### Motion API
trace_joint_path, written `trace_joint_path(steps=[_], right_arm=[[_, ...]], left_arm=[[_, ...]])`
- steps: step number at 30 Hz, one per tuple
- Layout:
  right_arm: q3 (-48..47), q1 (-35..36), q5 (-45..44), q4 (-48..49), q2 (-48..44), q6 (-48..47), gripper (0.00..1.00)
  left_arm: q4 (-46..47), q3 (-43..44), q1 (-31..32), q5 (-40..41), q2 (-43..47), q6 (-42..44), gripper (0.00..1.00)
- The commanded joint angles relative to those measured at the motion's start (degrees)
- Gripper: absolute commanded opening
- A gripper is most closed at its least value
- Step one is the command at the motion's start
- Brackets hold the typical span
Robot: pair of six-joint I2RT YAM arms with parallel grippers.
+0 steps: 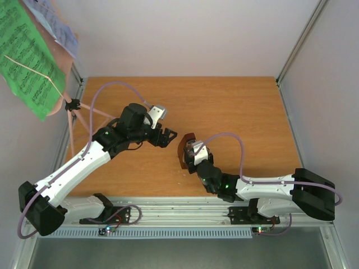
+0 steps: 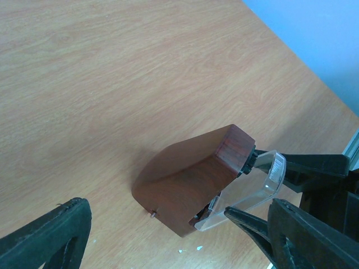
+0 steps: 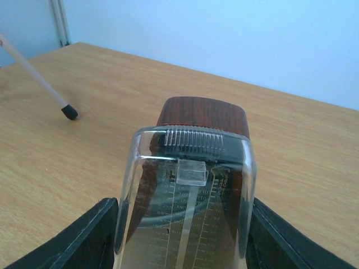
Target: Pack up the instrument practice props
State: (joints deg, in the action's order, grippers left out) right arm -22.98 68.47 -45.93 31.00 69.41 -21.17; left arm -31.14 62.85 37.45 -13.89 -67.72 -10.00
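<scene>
Metronome (image 2: 185,179), reddish-brown with a clear cover (image 2: 255,185), is held upright over the wooden table (image 1: 241,106). It is well apart from the pink music stand (image 1: 68,64), to the stand's right in the top view. The right gripper (image 3: 184,210) clamps the clear cover between both fingers. The left gripper (image 1: 167,137) hangs between stand and metronome, its jaws spread wide and touching nothing. Green sheets (image 1: 28,56) and white sheets (image 1: 59,28) rest on the stand's desk.
</scene>
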Motion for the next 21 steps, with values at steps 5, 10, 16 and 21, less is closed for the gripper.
trace_joint_path(steps=[5,10,16,21], right_arm=[[1.62,-0.15,-0.5,5.92,1.52,-0.42,0.52],[1.71,-0.43,-0.81,6.52,2.89,0.13,0.52],[0.93,-0.42,-1.73,4.52,3.81,2.33,0.52],[0.54,-0.52,-1.29,3.48,4.65,3.2,0.52]], left_arm=[[0.48,-0.54,-0.28,-0.52,1.11,0.33,0.87],[0.42,-0.54,-0.31,-0.58,1.17,0.38,0.87],[0.38,-0.54,-0.28,-0.61,1.28,0.42,0.87],[0.37,-0.56,-0.27,-0.61,1.36,0.42,0.87]])
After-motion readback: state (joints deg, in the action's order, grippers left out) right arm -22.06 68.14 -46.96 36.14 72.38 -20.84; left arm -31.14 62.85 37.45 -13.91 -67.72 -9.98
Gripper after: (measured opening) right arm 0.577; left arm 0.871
